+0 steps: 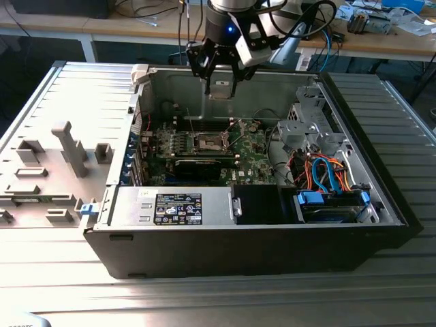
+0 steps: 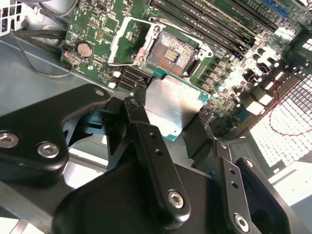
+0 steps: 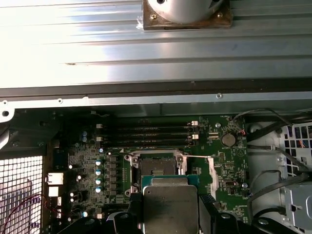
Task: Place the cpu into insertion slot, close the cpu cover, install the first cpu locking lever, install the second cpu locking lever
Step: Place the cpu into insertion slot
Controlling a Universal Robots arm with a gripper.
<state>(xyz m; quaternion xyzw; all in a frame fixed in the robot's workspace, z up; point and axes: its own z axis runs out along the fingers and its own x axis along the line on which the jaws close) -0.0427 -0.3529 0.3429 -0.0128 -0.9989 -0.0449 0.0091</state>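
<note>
An open computer case [image 1: 238, 248] lies on a ribbed metal table [image 1: 204, 300]. In the exterior view, a labelled power supply [image 1: 178, 208] sits at six o'clock inside it and blue and orange cables [image 1: 328, 170] at three o'clock. Grey plastic blocks [image 1: 71, 146] stand on a panel [image 1: 88, 95] at nine o'clock.

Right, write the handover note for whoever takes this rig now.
End effector: shut on the cpu, holding it in the air above the motherboard.
Insertion slot: empty, contacts exposed; the cpu hangs apart from it.
Cpu cover: swung open beside the slot.
Done: cpu is in the grasp.
Left: cpu not seated, cover not closed, both locking steps outstanding.
</note>
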